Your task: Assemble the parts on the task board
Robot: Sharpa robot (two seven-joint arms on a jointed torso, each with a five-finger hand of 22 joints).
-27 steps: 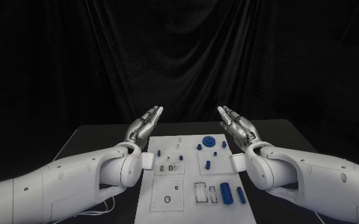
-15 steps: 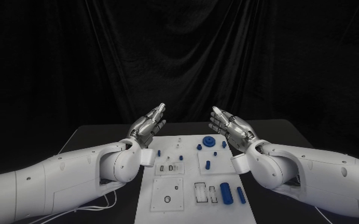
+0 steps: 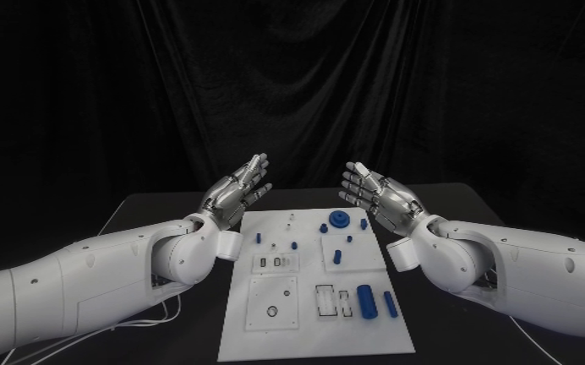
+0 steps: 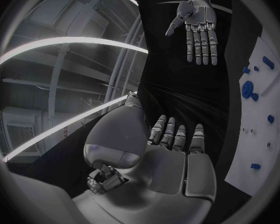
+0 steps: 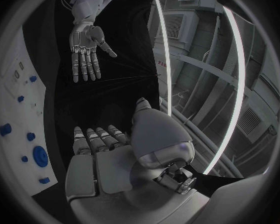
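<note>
The silver many-fingered left hand (image 3: 239,187) was raised above the far left corner of the board, fingers straight and slightly apart, grasping nothing. Facing it across a gap, the silver right hand (image 3: 377,196) was lifted in the same way, palm turned inward, fingers spread and empty. The left wrist view showed the left hand's own palm (image 4: 171,169) with the right hand (image 4: 196,27) hanging flat-fingered beyond it; the right wrist view gave the mirror of this, its own palm (image 5: 109,169) with the left hand (image 5: 85,47) opposite.

Below and between the two hands lay the white rectangular task board (image 3: 317,344), flat on the black table (image 3: 451,331), touched by neither hand. Nearest the right hand, at the board's far end, sat a round blue disc-shaped part (image 3: 340,219) with a few small blue knobs (image 3: 323,229) beside it. Further from the hands, toward the robot, a long blue cylinder (image 3: 367,302) and a thinner blue peg (image 3: 390,302) lay side by side to the right of a dark-outlined rectangular slot (image 3: 327,299). On the left arm's side of the board was a small dark ring (image 3: 275,309), possibly a hole or an o-ring; the view was too coarse to tell.
</note>
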